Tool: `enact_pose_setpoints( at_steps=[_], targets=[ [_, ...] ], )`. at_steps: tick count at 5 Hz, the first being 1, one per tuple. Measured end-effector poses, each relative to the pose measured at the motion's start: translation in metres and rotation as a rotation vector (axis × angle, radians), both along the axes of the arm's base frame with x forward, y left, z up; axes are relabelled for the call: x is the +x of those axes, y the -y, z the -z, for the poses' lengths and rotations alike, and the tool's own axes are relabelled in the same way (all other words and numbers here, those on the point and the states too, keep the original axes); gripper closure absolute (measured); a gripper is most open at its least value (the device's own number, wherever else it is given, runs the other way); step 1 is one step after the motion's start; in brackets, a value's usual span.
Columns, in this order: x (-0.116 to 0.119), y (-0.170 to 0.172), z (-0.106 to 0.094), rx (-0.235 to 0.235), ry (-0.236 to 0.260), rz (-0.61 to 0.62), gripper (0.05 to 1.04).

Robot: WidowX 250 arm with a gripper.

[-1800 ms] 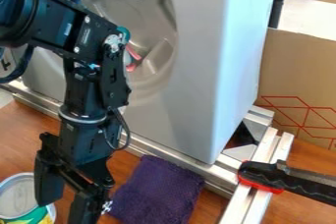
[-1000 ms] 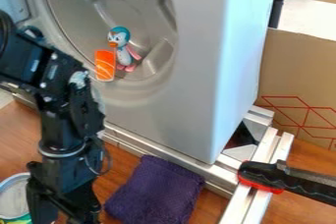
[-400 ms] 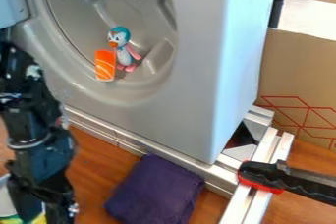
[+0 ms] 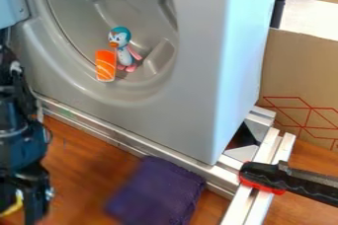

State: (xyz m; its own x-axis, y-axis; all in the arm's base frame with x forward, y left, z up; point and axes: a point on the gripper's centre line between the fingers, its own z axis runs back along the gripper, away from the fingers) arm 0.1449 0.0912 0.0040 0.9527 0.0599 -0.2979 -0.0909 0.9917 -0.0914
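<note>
At the lower left edge is the gripper (image 4: pixel 20 194), pointing down over the wooden surface, with part of it cut off by the view's edge. Just beside and behind it shows a bit of a yellow thing (image 4: pixel 12 206), mostly hidden by the gripper. To its right a folded purple cloth (image 4: pixel 158 192) lies on the wood. Inside the round hollow of a grey appliance, a toy penguin (image 4: pixel 123 49) with a blue head and pink wings stands upright, and an orange salmon-like piece (image 4: pixel 105 66) leans at its left.
The tall grey appliance body (image 4: pixel 198 71) fills the upper middle, with a metal rail (image 4: pixel 125 137) along its foot. At the right, a black-and-red handled tool (image 4: pixel 277 178) rests across metal bars (image 4: pixel 254 199). A cardboard sheet (image 4: pixel 300 71) stands behind.
The arm and gripper have moved left, uncovering the penguin and orange piece. The can at the lower left has become mostly hidden behind the gripper.
</note>
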Motion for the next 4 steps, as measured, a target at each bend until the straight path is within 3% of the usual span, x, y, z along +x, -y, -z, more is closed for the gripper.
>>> enact_pose_setpoints(
  at_steps=[1, 2, 3, 4],
  targets=[
    [0.008, -0.036, -0.007, 0.111, -0.072, -0.026, 0.083],
    [0.009, -0.052, -0.006, 0.147, -0.143, -0.007, 0.083],
    [0.005, -0.046, -0.009, 0.124, -0.153, 0.001, 0.083],
    [0.003, -0.02, -0.024, 0.068, -0.048, 0.058, 0.083]
  ],
)
